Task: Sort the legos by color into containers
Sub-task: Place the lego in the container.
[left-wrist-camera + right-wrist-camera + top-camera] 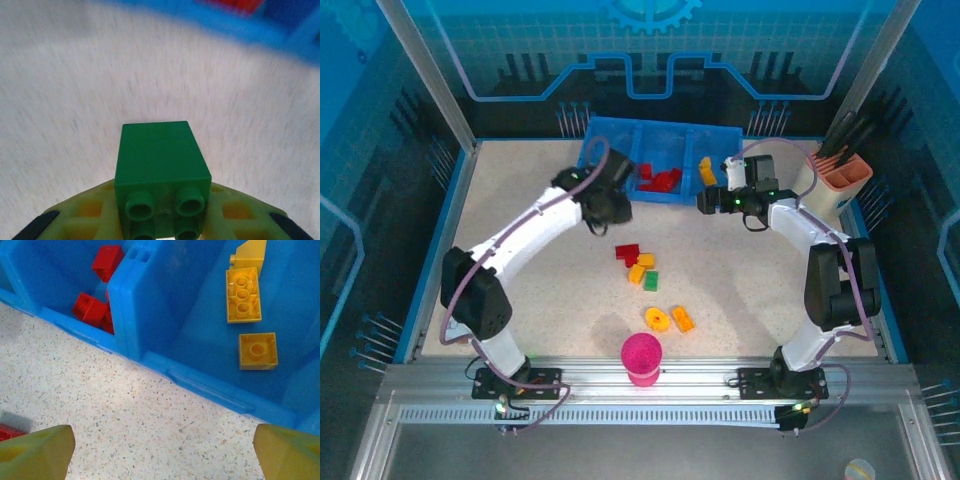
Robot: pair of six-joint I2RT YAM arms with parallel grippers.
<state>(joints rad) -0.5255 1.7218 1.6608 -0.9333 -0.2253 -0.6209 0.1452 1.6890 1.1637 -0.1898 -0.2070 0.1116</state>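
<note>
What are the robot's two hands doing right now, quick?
Left gripper: shut on a green brick.
Right gripper: open, holding nothing.

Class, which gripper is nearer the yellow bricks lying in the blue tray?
Right. The right gripper hangs open just in front of the yellow bricks; the left gripper, holding a green brick, sits farther left, beyond the red bricks.

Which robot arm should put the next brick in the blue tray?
Left. The left end effector holds a green brick near the blue tray; the right end effector is open and empty.
</note>
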